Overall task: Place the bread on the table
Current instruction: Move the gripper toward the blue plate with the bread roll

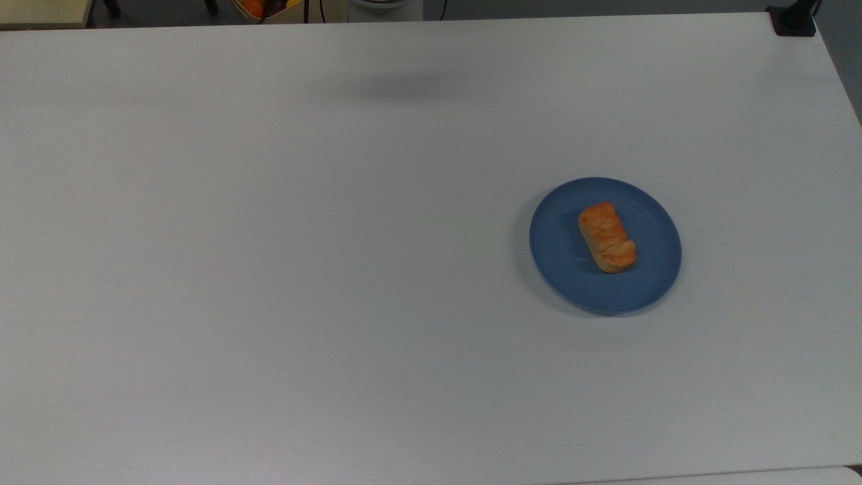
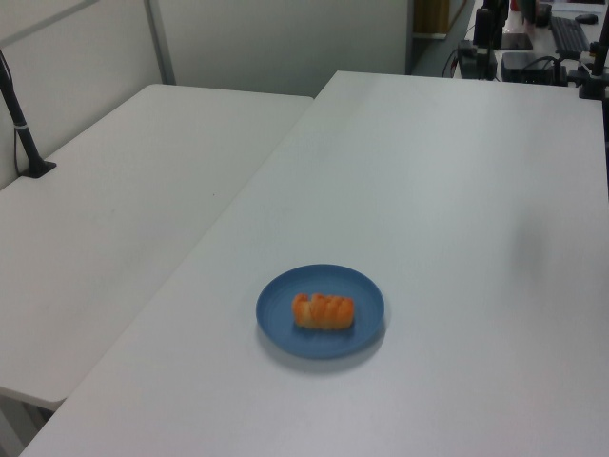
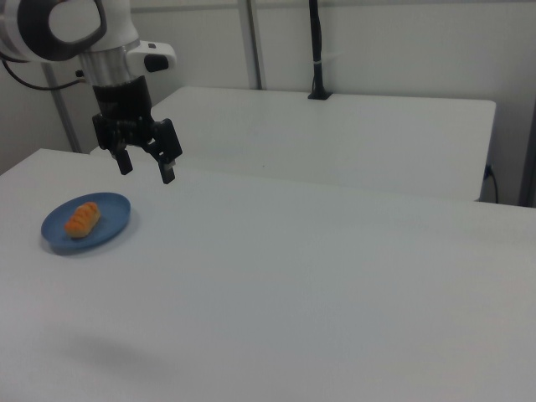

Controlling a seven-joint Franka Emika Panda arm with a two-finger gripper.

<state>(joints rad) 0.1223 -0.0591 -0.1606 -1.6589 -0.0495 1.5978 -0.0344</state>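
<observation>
The bread [image 1: 607,237] is a small golden-orange roll lying in the middle of a round blue plate [image 1: 559,266] on the white table [image 1: 269,269]. The left view has the bread [image 2: 323,311] on the plate [image 2: 276,319] near the table's [image 2: 457,190] front. In the right view the bread [image 3: 82,219] rests on the plate [image 3: 113,224] at the right view's left. My gripper [image 3: 146,168] hangs open high above the table [image 3: 335,285], up and to the right of the plate, with nothing between its fingers.
A second white table [image 2: 124,209] adjoins at the left view's left, with a black post [image 2: 24,133] clamped to it. The same post [image 3: 316,50] stands behind in the right view. A black clamp [image 1: 793,20] sits at the table's top right corner in the top view.
</observation>
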